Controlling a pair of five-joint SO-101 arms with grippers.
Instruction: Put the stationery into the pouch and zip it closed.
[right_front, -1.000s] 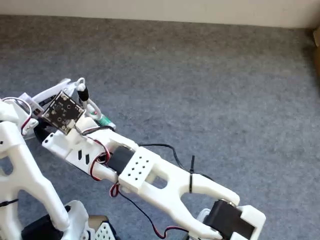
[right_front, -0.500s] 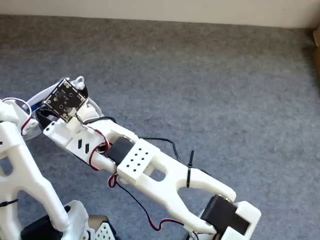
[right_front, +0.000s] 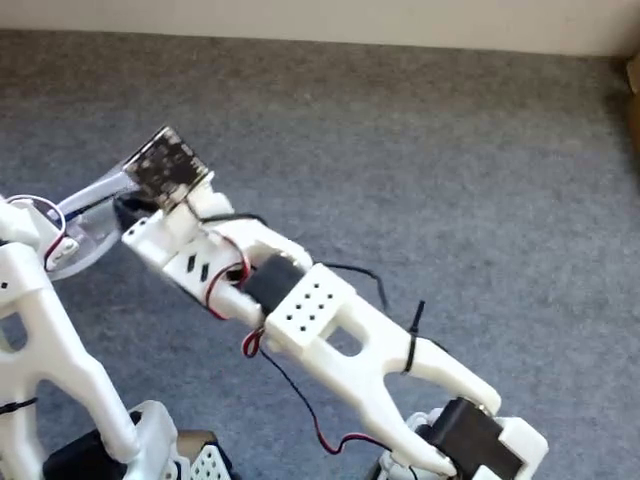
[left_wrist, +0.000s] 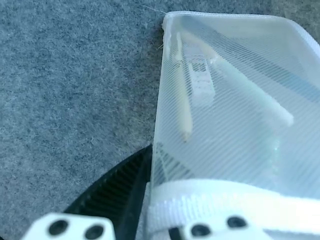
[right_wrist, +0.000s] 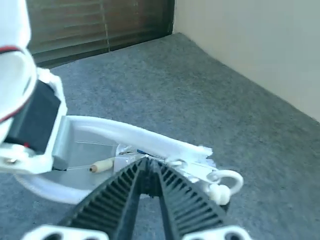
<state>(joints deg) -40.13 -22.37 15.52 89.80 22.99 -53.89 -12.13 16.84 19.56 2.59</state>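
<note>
While my left claw (left_wrist: 151, 167) pinches the mesh pouch (left_wrist: 235, 95) on the carpet (left_wrist: 75, 75), pencil (left_wrist: 181, 85) already inside, my right claw (right_wrist: 148, 172) is pressed together on the zipper (right_wrist: 186, 154). The mouth looks part open, so zipping remains.

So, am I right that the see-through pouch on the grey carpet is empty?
Not quite: the pouch is on the grey carpet, but it is not empty. The left wrist view shows a pencil and other stationery inside it.
</note>
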